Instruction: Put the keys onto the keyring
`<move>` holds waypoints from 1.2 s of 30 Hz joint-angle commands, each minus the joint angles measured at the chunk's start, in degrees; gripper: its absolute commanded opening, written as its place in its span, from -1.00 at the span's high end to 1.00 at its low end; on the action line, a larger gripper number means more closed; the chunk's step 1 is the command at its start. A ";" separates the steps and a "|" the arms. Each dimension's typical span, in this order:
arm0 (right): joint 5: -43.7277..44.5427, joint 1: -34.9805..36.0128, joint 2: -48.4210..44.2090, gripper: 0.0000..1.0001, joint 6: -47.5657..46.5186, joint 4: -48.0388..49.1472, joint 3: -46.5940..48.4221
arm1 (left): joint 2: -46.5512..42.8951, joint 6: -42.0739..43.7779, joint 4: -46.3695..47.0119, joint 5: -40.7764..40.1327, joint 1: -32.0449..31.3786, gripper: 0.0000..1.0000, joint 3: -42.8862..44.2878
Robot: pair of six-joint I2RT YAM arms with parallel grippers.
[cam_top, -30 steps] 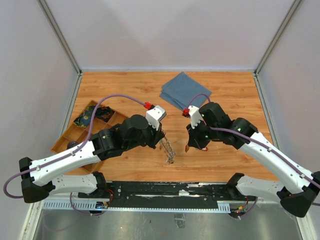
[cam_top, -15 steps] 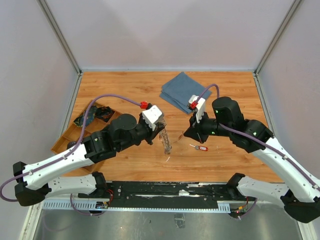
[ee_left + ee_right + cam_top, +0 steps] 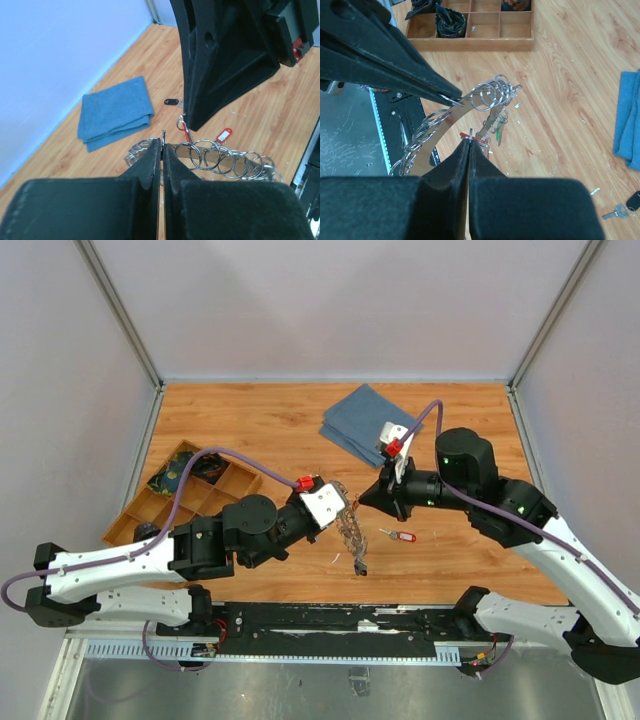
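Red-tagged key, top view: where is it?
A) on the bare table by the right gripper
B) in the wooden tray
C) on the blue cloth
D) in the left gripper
A: the red-tagged key lies on the table beside the right gripper, clear of the blue cloth and wooden tray.

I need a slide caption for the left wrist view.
Left claw pinches the keyring; blue cloth lies beyond.

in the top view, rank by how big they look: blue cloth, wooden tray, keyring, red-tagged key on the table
1. wooden tray, though the left arm hides part of it
2. blue cloth
3. keyring, held up and tilted, so its true size is less sure
4. red-tagged key
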 commanded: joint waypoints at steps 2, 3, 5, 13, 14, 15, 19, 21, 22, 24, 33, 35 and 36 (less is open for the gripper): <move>0.19 3.18 0.10 0.99 -2.54 2.54 2.23 | -1.05 3.24 6.32 -3.98 -1.47 0.99 1.18; 0.25 3.63 0.09 0.99 -2.66 2.81 2.28 | -0.84 3.26 6.34 -4.01 -1.64 0.99 1.23; 0.34 4.21 -0.11 0.99 -2.67 3.80 1.99 | -0.41 3.26 6.16 -4.25 -1.95 0.99 1.36; 1.39 4.46 -1.78 0.99 -2.33 5.46 0.39 | 0.16 3.56 6.02 -4.87 -2.73 0.99 1.42; 1.48 4.46 -2.13 0.99 -2.22 5.79 0.06 | 0.20 3.53 6.03 -4.75 -2.75 0.99 1.45; 1.49 4.47 -2.27 0.99 -2.07 6.07 -0.17 | 0.20 3.52 6.02 -4.58 -2.81 0.99 1.50; 0.95 4.46 -2.31 0.99 -1.76 6.53 -0.43 | 0.72 3.50 5.58 -3.80 -2.87 0.99 1.80; 0.67 4.46 -2.35 0.99 -1.66 6.78 -0.49 | 1.01 3.37 5.39 -3.54 -2.91 0.99 1.97; 0.55 4.46 -2.38 0.99 -1.62 6.92 -0.61 | 1.06 3.33 5.21 -3.42 -2.91 0.99 1.98; 0.48 4.46 -2.34 0.99 -1.49 6.99 -0.70 | 1.25 3.20 5.29 -3.15 -2.98 0.99 1.92; -0.89 4.46 -1.36 0.99 -1.49 6.33 -0.92 | 1.61 2.82 5.32 -3.29 -3.08 0.99 2.47; -0.68 4.46 -1.25 0.99 -1.57 6.04 -1.09 | 1.70 2.65 5.38 -3.68 -3.09 0.99 2.51; -0.45 4.46 -1.25 0.99 -1.64 5.90 -1.10 | 1.70 2.67 5.36 -3.80 -3.11 0.99 2.51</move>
